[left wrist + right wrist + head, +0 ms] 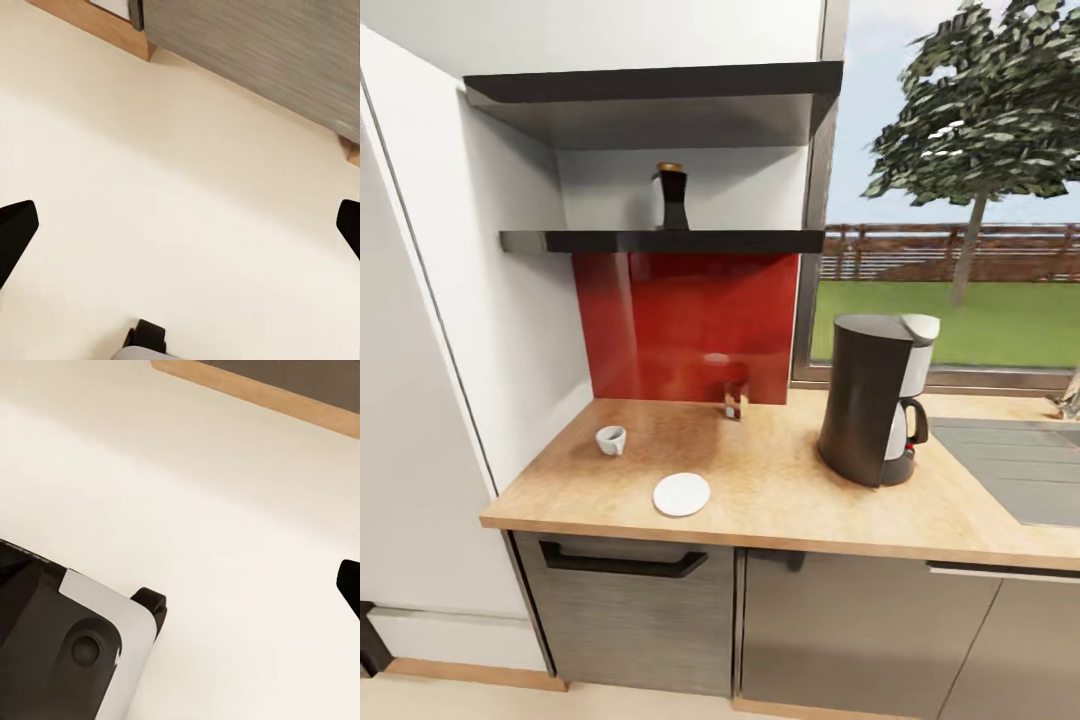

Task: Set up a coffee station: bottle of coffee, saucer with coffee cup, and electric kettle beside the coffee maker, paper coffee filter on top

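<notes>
The coffee maker point(870, 400) stands on the kitchen countertop point(780, 500), right of centre, its carafe facing right. A white saucer point(681, 494) lies near the counter's front edge, and the white coffee cup point(611, 440) sits apart from it, further left and back. The dark bottle of coffee point(671, 197) with a yellowish cap stands on the kitchen shelf point(660, 241) above the red backsplash. My left gripper point(180, 232) hangs open over the floor, fingertips point(15, 236) at the picture's edges. My right gripper point(180, 592) is open too, one fingertip point(349, 585) showing, beside the robot's base point(67, 645).
A small brownish jar-like object point(736, 400) stands against the backsplash. A sink point(1010, 470) is set into the counter at the right. Grey cabinet fronts with a dark handle point(622, 565) run below. A tall white panel point(420, 400) bounds the left, and a thicker slab point(650, 100) hangs above the shelf.
</notes>
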Controlling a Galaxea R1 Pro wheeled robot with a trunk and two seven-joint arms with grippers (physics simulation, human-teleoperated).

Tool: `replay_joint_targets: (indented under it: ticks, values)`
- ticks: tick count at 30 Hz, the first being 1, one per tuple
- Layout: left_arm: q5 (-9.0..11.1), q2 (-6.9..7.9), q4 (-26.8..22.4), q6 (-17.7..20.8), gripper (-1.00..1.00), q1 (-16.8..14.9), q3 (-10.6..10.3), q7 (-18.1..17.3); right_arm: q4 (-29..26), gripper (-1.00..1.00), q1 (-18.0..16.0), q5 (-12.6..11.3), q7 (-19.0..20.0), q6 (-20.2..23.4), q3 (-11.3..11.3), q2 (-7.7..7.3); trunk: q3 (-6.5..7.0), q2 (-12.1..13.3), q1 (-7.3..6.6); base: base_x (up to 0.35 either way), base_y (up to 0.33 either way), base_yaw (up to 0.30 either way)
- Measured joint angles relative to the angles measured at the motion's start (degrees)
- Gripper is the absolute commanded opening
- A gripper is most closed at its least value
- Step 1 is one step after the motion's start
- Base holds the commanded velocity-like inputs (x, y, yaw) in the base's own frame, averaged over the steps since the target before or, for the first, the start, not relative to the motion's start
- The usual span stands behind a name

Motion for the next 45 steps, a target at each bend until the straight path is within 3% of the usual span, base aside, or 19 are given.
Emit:
replay_joint_targets:
  ticks: [8,23,32,37,43,45]
  values:
    - [0.00,0.00,0.01,0.03,1.00,-0.01,0.00,0.09,0.00,1.00,0.00,-0.07,-0.08,0.04,0.06,0.00,0.00,0.00,0.00,-0.002,0.014,-0.001]
    - [0.00,0.01,1.16,0.03,1.00,0.01,-0.41,0.11,0.00,1.00,0.00,-0.13,-0.05,0.05,0.07,0.00,2.69,6.00,-3.29,0.000,0.000,0.000]
    - [0.07,0.14,0.68,-0.05,1.00,0.00,-0.35,-0.15,-0.08,1.00,0.00,-0.05,-0.01,0.07,0.07,0.00,2.70,6.02,-3.30,0.000,0.000,0.000]
    - [0.09,0.15,-5.31,1.53,1.00,0.03,-0.77,-4.05,-0.01,1.00,0.00,0.04,0.18,-0.09,0.00,-0.03,2.70,6.02,-3.30,0.000,0.000,0.000]
    - [0.10,0.17,-13.34,11.27,1.00,0.05,-2.48,-12.12,0.00,1.00,0.00,0.04,0.10,-0.10,-0.01,-0.06,2.70,6.02,-3.30,0.000,0.000,0.000]
    - [0.12,0.13,-17.76,15.90,1.00,0.06,-3.26,-17.04,-0.06,1.00,0.00,0.04,0.03,-0.11,-0.01,-0.08,2.70,6.02,-3.30,0.000,0.000,0.000]
